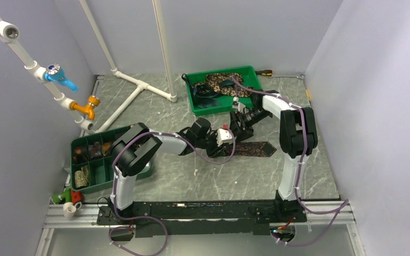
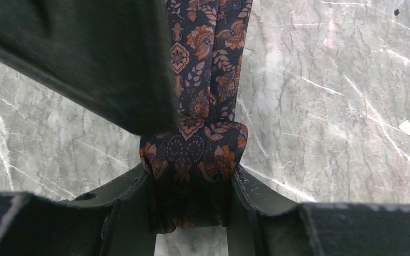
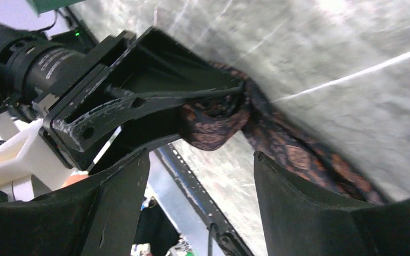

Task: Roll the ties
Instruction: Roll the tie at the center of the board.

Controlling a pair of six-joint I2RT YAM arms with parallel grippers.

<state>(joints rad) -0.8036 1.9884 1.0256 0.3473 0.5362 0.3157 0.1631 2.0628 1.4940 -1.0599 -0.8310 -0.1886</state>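
A dark tie [image 1: 256, 149] with an orange paisley pattern lies flat on the marble table, its pointed end to the right. Its left end is wound into a small roll [image 2: 192, 154]. My left gripper [image 2: 192, 176] is shut on that roll, one finger pressed against each side. In the right wrist view the roll [image 3: 213, 122] bulges out of the left gripper's fingers [image 3: 139, 106]. My right gripper [image 3: 200, 157] stands open just beside the roll, with nothing between its fingers. From above, the left gripper [image 1: 228, 145] and right gripper [image 1: 238, 125] meet at the tie's left end.
A green tray [image 1: 200, 109] at the back holds more ties, one of them tan-and-brown mottled [image 1: 221, 82]. A green compartment box [image 1: 83, 184] with rolled items sits at the left. White pipes [image 1: 133, 90] cross the back left. Walls enclose the table.
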